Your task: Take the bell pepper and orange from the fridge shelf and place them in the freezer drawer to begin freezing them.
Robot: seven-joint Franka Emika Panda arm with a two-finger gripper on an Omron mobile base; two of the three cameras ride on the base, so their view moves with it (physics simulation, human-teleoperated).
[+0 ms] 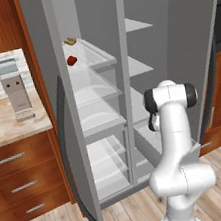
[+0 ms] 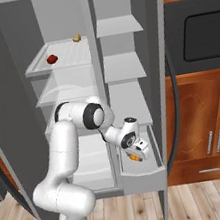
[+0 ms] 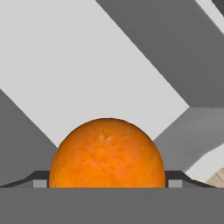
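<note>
Simulated kitchen scene, fridge doors swung wide. White robot arm bent forward and down toward the lower right compartment, seen from the right base view. Gripper (image 2: pixel 136 156) lowered into the freezer drawer (image 2: pixel 142 170), a pale grey pull-out bin standing open at the bottom right of the fridge. Orange (image 3: pixel 107 154) pinched between the two dark fingertips (image 3: pixel 176 178), one pressed against each side of the fruit, jaws held wide around it. Same orange glimpsed as a small bright spot (image 2: pixel 134 156) under the hand, inside the drawer's walls; contact with the drawer floor impossible to tell. Behind the orange in the hand view, flat pale and grey panels of the drawer interior.

Bell pepper (image 2: pixel 52 59), small and glossy red, resting on the upper fridge shelf (image 2: pixel 36 68) in the left compartment, toward the shelf's front left. Same pepper (image 1: pixel 71 60) visible from the left base view on the shelf (image 1: pixel 102 59). Small yellowish-tan item (image 2: pixel 76 38) farther back on that shelf, well apart from the pepper, also seen at the back from the left (image 1: pixel 70 40).

Beside the fridge on its left, marble-look counter (image 1: pixel 8 123) over wooden drawers, grey boxy appliance (image 1: pixel 15 89) standing upright on it. To the right, wooden cabinets and a dark built-in oven (image 2: pixel 203 35). Wood-plank floor below.
</note>
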